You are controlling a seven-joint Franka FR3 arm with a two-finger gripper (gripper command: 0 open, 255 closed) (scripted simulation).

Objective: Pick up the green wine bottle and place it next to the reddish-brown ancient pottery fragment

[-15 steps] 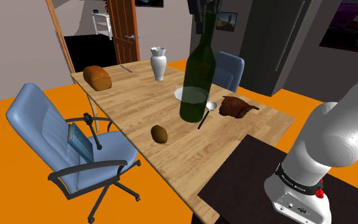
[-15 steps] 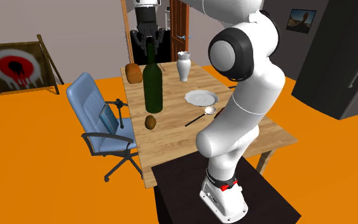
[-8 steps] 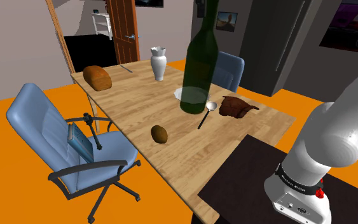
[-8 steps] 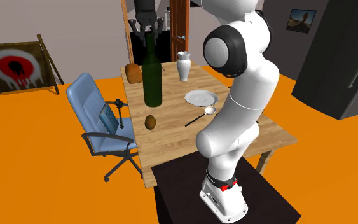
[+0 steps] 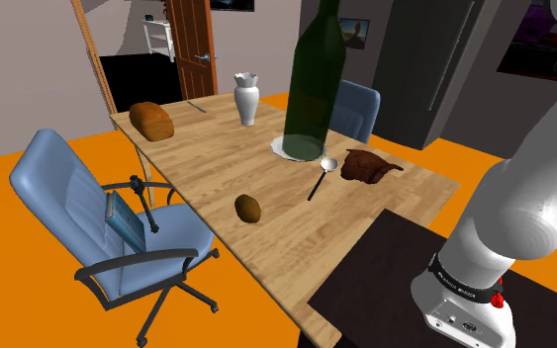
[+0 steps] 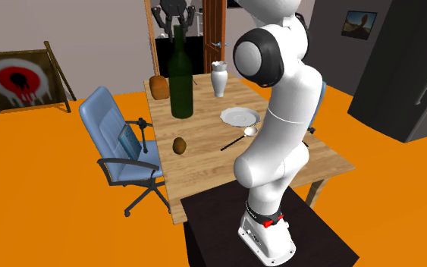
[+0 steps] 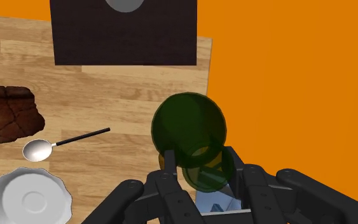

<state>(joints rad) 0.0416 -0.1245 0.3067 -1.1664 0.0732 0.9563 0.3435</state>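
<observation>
Wrist view shows the black claw (image 7: 206, 183) clamping the dark green glass bottle (image 7: 185, 122) by its neck; shoulder view, its base off the wooden tabletop (image 5: 217, 168).

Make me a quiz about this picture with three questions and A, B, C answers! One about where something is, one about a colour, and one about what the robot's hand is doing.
1. Where is the spoon?
A. On the wooden table, beside the white plate
B. On the blue chair
C. Inside the vase

2. What colour is the wine bottle?
A. Red
B. Dark green
C. Yellow

3. What is the gripper doing?
A. Hanging open over the bread
B. Holding the spoon
C. Shut on the wine bottle's neck

Answers:
1 A: the spoon lies on the table between the plate and the reddish-brown pottery fragment.
2 B: its glass shows dark green.
3 C: the black fingers clasp the neck in the wrist view.
</observation>
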